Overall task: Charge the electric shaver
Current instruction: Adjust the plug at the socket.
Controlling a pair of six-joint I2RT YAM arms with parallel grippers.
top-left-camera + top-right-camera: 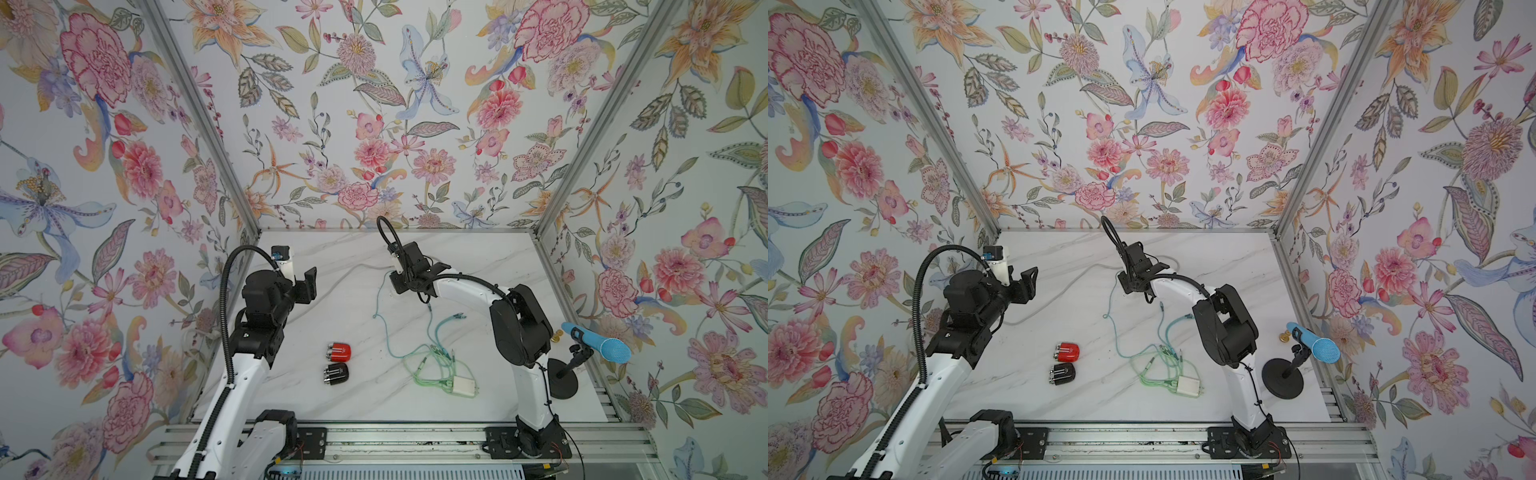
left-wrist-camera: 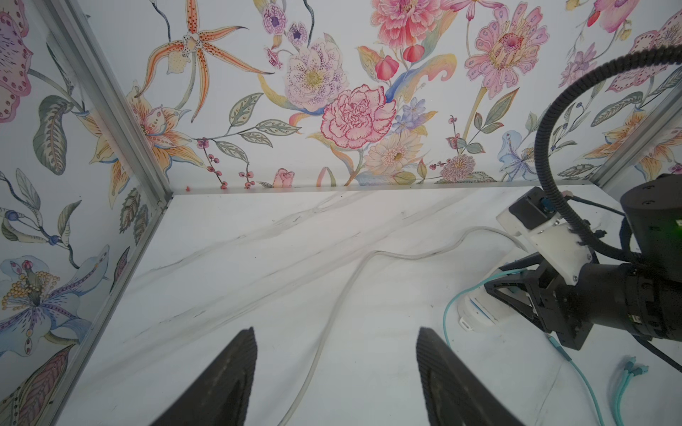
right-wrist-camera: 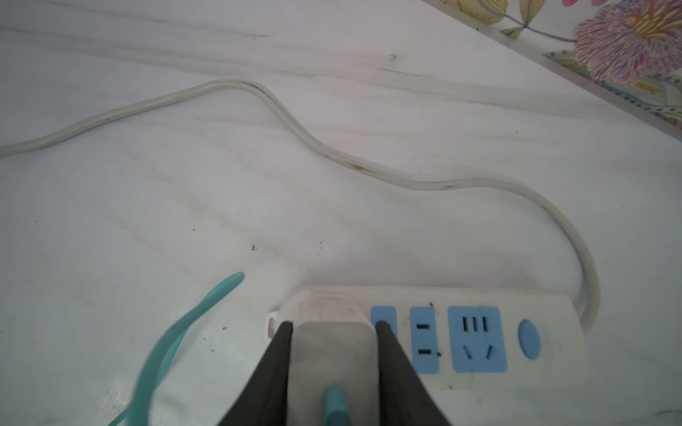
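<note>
Right wrist: right pincer (image 3: 334,326) grips charger (image 3: 332,354) on the strip (image 3: 535,313); left pincer (image 2: 336,332) gapes; top views: red shaver (image 1: 340,352) lies crosswise, head left.

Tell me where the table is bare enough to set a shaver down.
Bare: the back left corner of the table, behind the white cord; the front strip between the black shaver and the rail. Crowded: mid-right, the teal cables running to the power strip.

The counter (image 1: 291,395) is showing grey-veined white marble, the walls (image 1: 374,104) pastel florals. The red shaver (image 1: 340,351) and black shaver (image 1: 336,372) are showing silver ends. The charger adapter (image 3: 334,343) is showing white, the power strip (image 3: 557,313) white-and-blue.
</note>
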